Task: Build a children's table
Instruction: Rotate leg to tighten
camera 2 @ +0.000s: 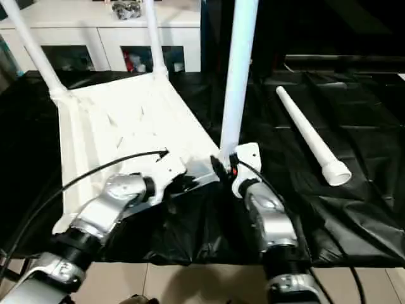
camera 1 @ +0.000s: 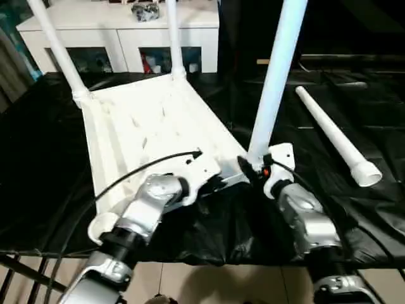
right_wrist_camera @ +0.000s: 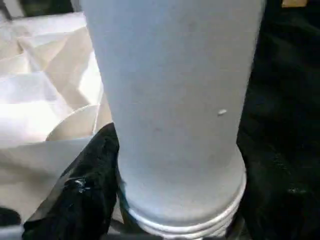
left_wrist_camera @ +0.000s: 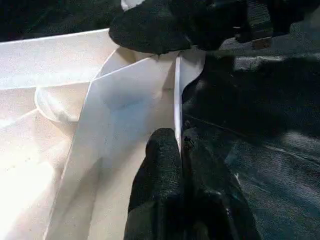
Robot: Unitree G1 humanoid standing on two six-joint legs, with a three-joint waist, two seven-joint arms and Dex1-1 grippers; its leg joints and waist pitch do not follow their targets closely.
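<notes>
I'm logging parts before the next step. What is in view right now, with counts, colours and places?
tabletop: one, white, upside down on the black sheet
standing legs: three, white, upright at tabletop corners, two far, one near
loose leg: one, white, lying on the sheet right of the tabletop
black sheet: one, covering the work surface
cabinet: one, white, behind the table
left gripper: shut on the tabletop's near edge
right gripper: around the near standing leg's base
</notes>
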